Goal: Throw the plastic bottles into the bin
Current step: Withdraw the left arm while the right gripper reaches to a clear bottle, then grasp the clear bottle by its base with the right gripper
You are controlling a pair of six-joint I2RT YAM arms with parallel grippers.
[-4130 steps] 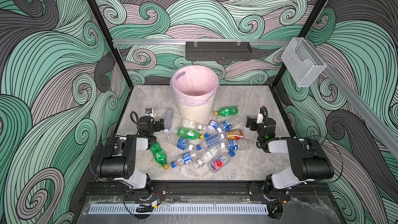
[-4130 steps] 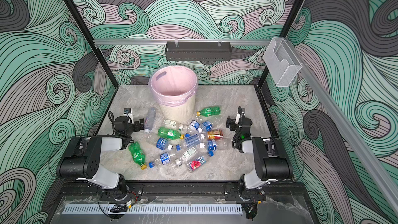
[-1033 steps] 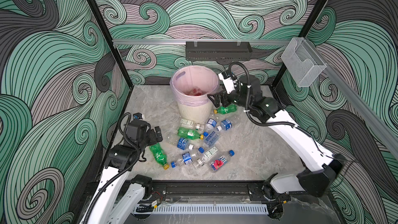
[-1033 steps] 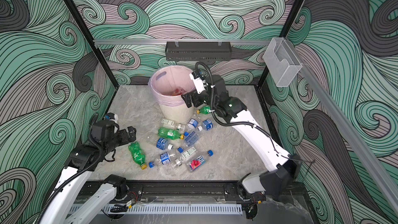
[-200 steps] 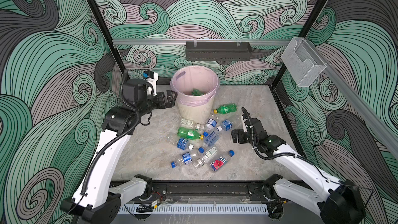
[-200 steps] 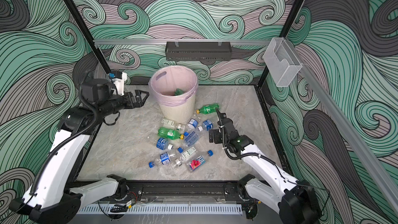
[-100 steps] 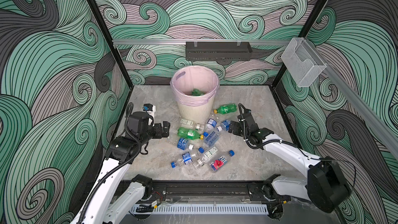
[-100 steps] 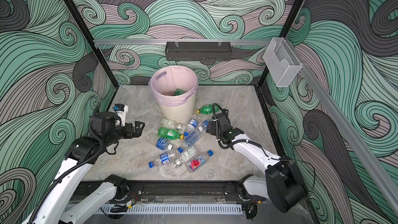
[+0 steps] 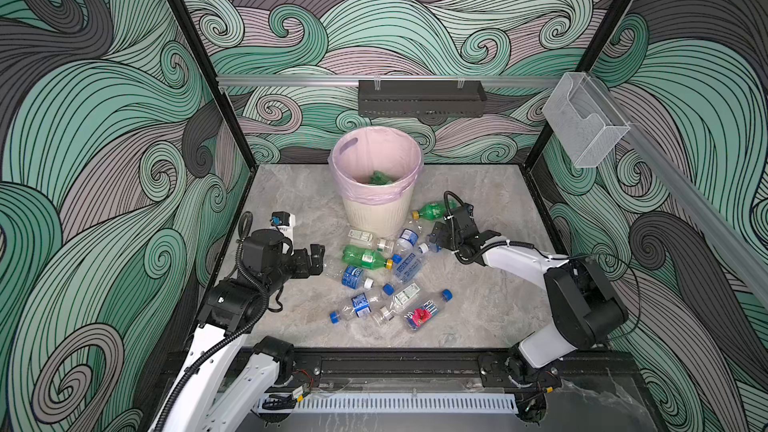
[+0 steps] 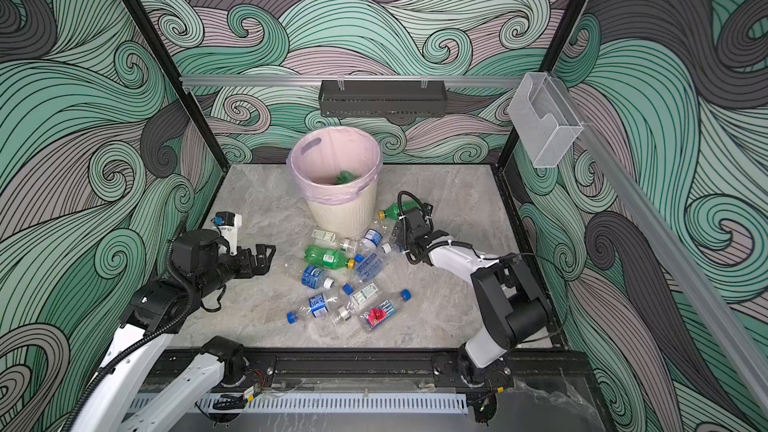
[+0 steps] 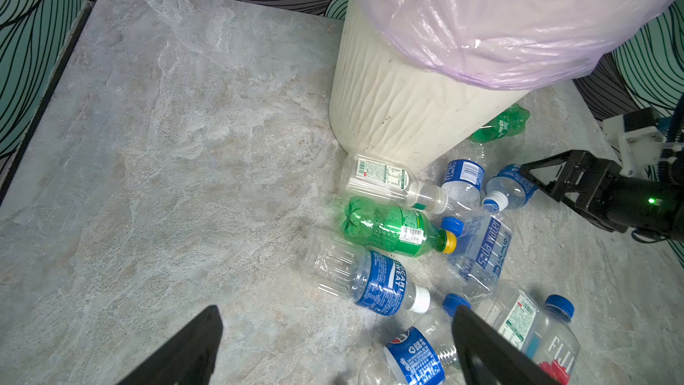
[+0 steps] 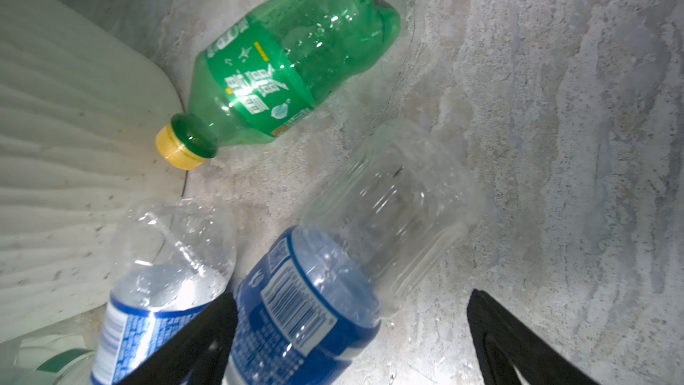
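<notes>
Grey marbled tabletop (image 9: 291, 201), cream ribbed bin (image 9: 376, 214) standing near the back, plastic bottles (image 9: 363, 256) lying scattered in front

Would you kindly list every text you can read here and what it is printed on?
"FIJI": clear bottle with red flower label.
"soda water": clear blue-lettered bottle.
"OCARI SWEAT": blue-labelled bottle, first letter hidden.
"雪碧": white characters on the green bottle.
All fine print: unreadable.

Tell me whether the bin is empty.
Not empty: a green bottle lies inside the bin, seen in both top views.
</notes>
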